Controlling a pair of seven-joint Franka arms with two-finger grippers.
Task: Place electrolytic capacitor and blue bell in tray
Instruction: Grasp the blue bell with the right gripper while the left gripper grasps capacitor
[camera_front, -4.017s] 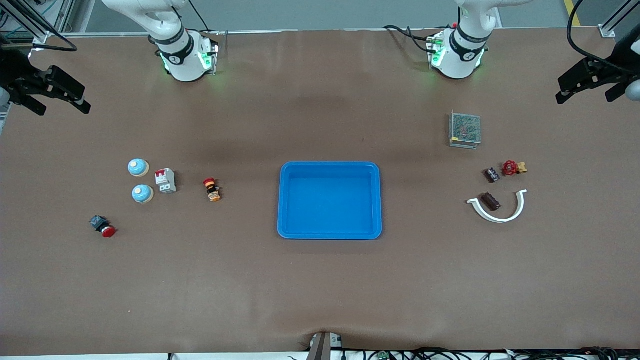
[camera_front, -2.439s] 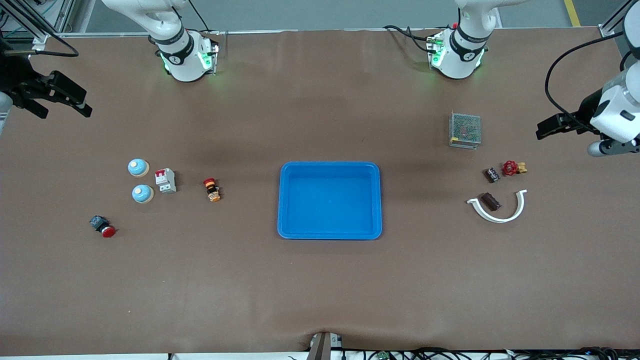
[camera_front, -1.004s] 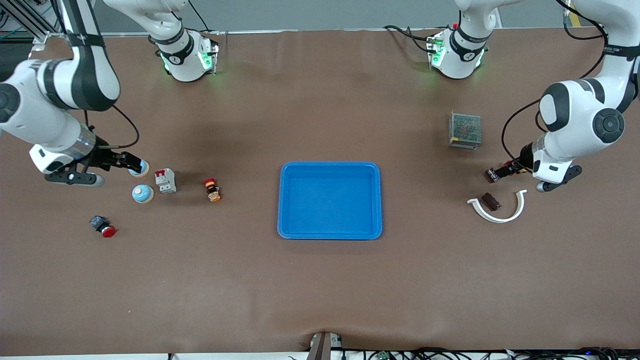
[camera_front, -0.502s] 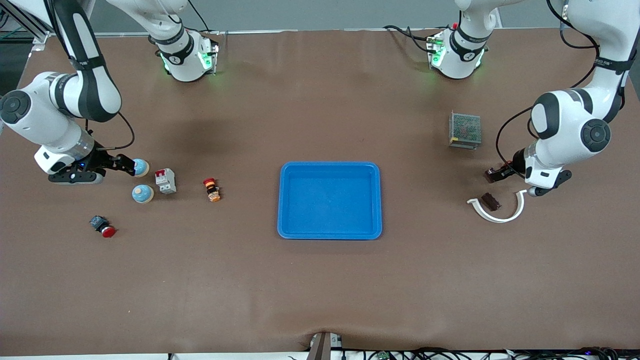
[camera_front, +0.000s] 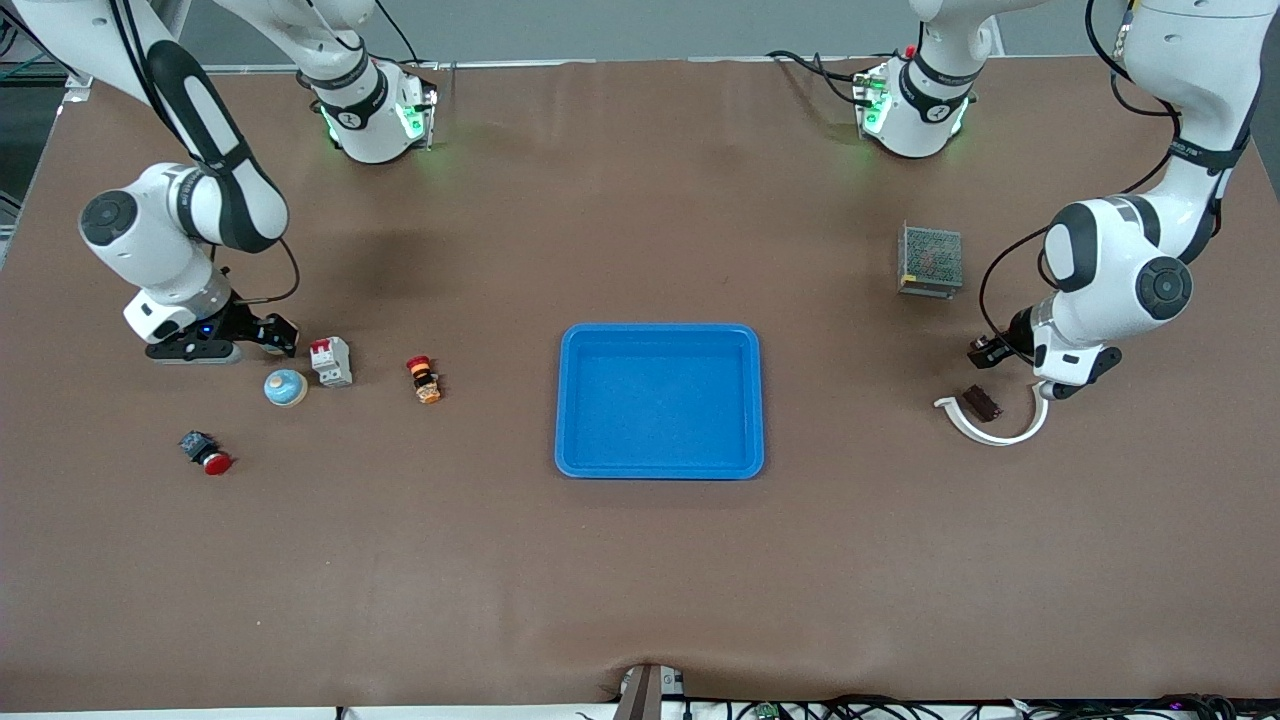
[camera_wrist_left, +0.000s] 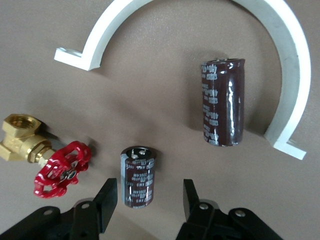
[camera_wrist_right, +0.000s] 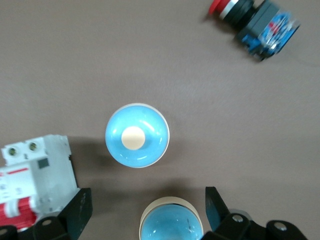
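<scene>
Straddling small capacitor (camera_wrist_left: 138, 176), left claw (camera_wrist_left: 149, 196) fingers parted, untouching.

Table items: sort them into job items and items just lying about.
Job:
- tray
- short capacitor between left gripper fingers
- blue bell between right gripper fingers

Lying about:
- long capacitor
- second bell
- valve
- circuit breaker
- white clamp
- mesh box

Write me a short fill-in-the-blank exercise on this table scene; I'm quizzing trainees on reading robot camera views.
1. The shallow bright-blue plastic tray holds ____ objects.
2. The left gripper straddles the shorter dark-brown cylindrical capacitor, which lies beside a brass valve with a ____ handwheel.
3. The longer dark-brown capacitor lies inside the curve of a ____ plastic arc.
4. The right gripper is over a round blue ____.

Missing words: no; red; white; bell
</scene>
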